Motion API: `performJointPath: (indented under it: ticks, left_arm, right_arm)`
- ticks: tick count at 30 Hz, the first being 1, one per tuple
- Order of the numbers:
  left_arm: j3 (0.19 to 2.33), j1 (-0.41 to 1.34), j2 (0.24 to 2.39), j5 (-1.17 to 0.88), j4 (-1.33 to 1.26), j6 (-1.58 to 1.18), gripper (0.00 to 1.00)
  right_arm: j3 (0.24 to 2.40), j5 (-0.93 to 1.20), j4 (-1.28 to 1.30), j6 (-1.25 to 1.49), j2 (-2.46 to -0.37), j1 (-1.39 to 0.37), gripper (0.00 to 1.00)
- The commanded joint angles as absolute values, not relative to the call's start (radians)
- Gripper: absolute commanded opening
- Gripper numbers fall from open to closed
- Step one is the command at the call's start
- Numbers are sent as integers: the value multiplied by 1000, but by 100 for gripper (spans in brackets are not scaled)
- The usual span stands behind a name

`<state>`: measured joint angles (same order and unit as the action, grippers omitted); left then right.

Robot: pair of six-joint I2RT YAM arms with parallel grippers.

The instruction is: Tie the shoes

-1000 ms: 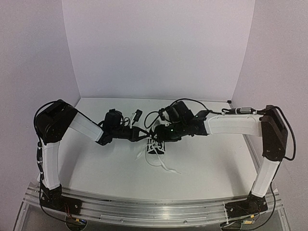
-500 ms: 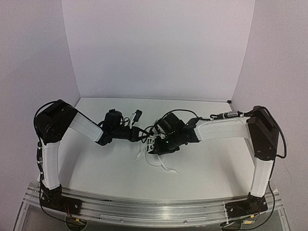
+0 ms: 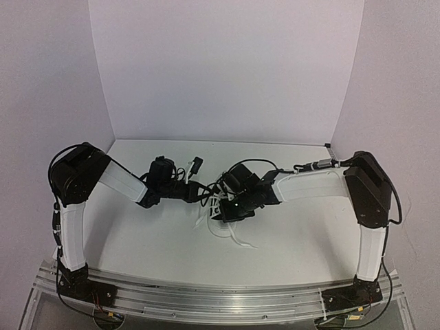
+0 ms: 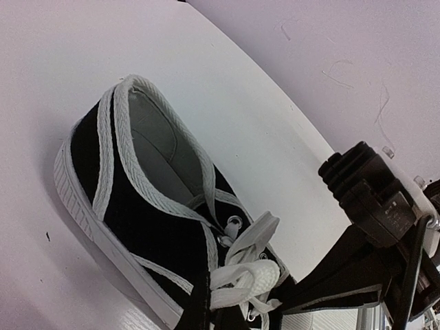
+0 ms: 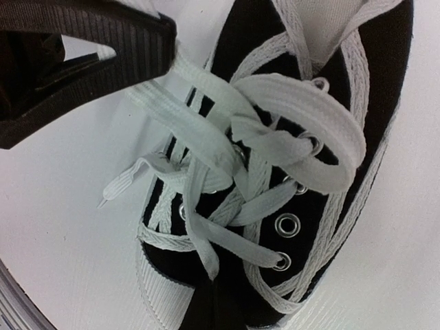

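The shoe (image 5: 344,137) is a small black sneaker with white trim, lying on the white table between both arms. Its white laces (image 5: 275,117) are crossed and bunched over the eyelets. My left gripper (image 4: 206,306) is shut on a folded lace loop (image 4: 254,278) beside the tongue. In the right wrist view it shows as a dark ribbed finger (image 5: 103,48) at the upper left. My right gripper (image 5: 218,292) is shut on a lace strand (image 5: 206,247) near the toe cap (image 5: 161,292). From above, both grippers (image 3: 216,201) hide most of the shoe.
Loose lace ends (image 3: 237,237) trail on the table toward the near edge. White walls close off the back and both sides. The right arm's dark wrist (image 4: 371,199) sits close beside the shoe in the left wrist view.
My right arm has moved down over the shoe, and its jaws have closed on a lace strand. The left arm has stayed put, still shut.
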<state>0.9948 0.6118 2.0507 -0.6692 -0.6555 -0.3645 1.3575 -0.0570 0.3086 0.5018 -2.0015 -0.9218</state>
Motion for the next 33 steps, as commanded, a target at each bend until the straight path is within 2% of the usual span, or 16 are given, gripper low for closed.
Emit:
performJointPath:
  ticks: [1,7,23,25,30,33]
  left_arm:
    - [958,600,2015,-711,-672,-280,0]
    - [924,600,2005,-829,-698,-37,0]
    - [918,602,2003,-913,-655,226,0]
    - [933,602,2003,-933,-632,256,6]
    - [985,597,1986,-975,-488,405,32]
    - [1010,589,1973,-989,-367,523,42]
  right_arm:
    - [1336,-76,302,538,-1922,-923,0]
    - [1222,-7,157,658,-1826,-876,0]
    - [1151,98,-106,859,-1820,-766,0]
    - [1152,120,-107,870,-1838,-767,0]
    - [1134,151,-107,861,-1843,-778,0]
    - [1134,171,-106,855,-1845,-782,0]
